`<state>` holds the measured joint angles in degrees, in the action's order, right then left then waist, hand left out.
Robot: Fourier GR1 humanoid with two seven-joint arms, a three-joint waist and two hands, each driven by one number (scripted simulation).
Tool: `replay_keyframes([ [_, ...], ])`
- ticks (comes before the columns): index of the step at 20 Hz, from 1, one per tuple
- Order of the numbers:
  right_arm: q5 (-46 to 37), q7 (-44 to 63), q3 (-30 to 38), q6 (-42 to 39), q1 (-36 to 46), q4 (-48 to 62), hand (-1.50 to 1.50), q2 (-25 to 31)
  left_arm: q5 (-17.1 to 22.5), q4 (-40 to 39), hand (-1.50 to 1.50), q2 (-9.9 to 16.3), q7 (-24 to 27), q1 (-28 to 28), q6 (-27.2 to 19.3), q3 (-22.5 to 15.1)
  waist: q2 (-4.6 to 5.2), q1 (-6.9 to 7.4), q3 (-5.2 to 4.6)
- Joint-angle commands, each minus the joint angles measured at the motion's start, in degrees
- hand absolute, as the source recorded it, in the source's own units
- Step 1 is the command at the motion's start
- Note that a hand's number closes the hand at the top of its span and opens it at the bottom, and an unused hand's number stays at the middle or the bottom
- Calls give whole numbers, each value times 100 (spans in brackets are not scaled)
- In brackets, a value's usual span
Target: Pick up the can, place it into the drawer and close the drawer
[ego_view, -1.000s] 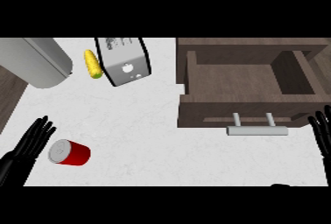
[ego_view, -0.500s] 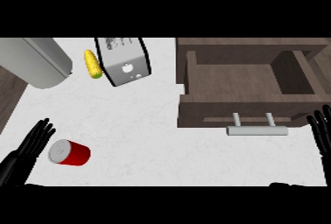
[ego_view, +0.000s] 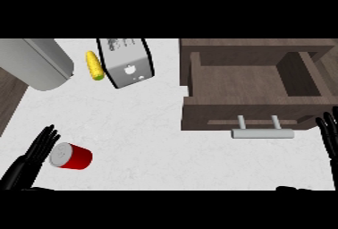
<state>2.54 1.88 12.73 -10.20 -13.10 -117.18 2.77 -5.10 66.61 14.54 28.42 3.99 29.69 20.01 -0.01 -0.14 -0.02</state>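
With the red can [ego_view: 71,156] standing upright on the near-left worktop [ego_view: 152,134], just beside the open left robot hand [ego_view: 31,157], that hand should curl round its body before carrying it right to the open drawer [ego_view: 254,109].

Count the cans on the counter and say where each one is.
1. The red can stands upright at the counter's near left, right beside the open left hand. The open drawer shows none inside; nothing suggests a hidden one.
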Motion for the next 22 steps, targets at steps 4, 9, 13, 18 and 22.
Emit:
replay_keyframes([
  [4, 81, 80, 138, -145, 51, 14, -150, 63, -23, -629, -150, 74, 110, -231, -156, 8, -1, 4, 2],
  [9, -89, 220, -178, -58, -257, -539, -150, -248, -90, -1237, -150, 404, 510, -447, 16, 20, -1, -7, 1],
  [13, -63, 156, -60, -75, -166, -326, -150, -227, -22, -1338, -150, 352, 543, -478, -67, -32, -2, -1, 2],
  [18, -44, 53, 89, -161, -118, -253, -150, -151, -268, -2425, -150, 364, 1040, -1135, -372, -144, 3, -17, 0],
  [22, 49, 271, 172, -224, 3, -235, -150, -55, -205, -2292, -150, 263, 942, -1141, -459, -270, 1, -9, 1],
])
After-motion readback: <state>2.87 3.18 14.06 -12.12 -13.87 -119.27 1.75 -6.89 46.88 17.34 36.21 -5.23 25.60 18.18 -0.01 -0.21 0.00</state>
